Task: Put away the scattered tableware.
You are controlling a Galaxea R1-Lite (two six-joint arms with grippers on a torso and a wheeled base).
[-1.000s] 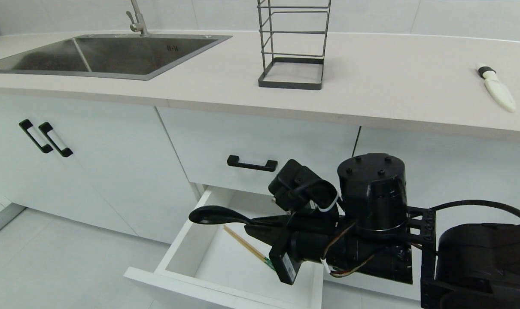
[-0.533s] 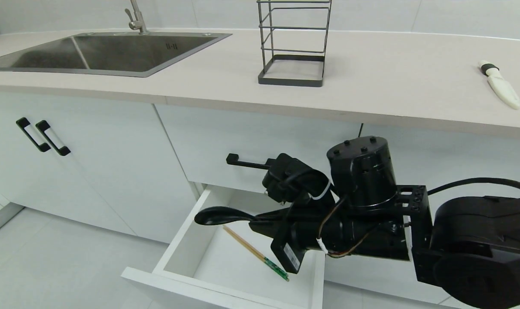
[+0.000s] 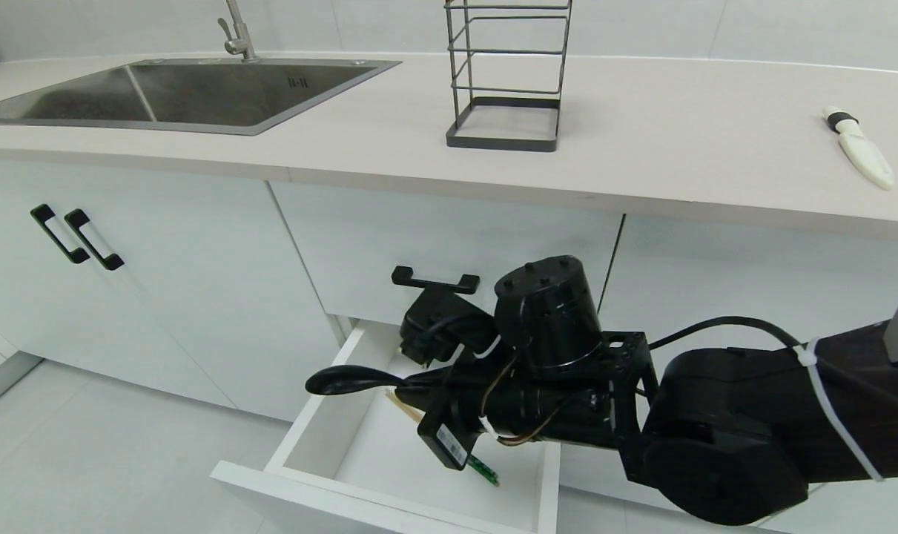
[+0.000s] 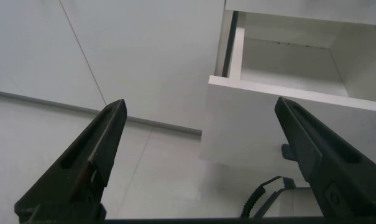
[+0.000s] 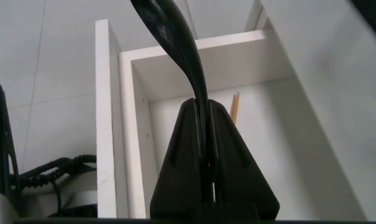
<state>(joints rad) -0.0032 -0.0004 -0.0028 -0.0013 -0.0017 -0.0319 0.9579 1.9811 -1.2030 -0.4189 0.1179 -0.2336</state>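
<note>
Clamped hard with the right gripper [image 3: 421, 386] on the handle of the black spoon [image 3: 348, 380], pinched as narrow as that handle allows. Holding the spoon roughly level over the open drawer [image 3: 378, 503] down at 6 o'clock, bowl poking out toward 9 o'clock and crossing the drawer's side wall. Reaching in low from 3 o'clock with the right arm, forearm nearly flat, wrist just in front of the cabinet face. Down on the drawer floor beneath the gripper, a pair of chopsticks [image 3: 484, 470], lying flat with the green tips toward 5 o'clock. Over to the left gripper [image 4: 200, 106]: spread wide, gripping nothing, hanging low outside the drawer's front corner with floor tiles below. Up on the counter [image 3: 678, 148], a white knife [image 3: 860, 148] at 2 o'clock, a wire rack [image 3: 504, 141] at 12, and the sink [image 3: 70, 122] at 10.
</note>
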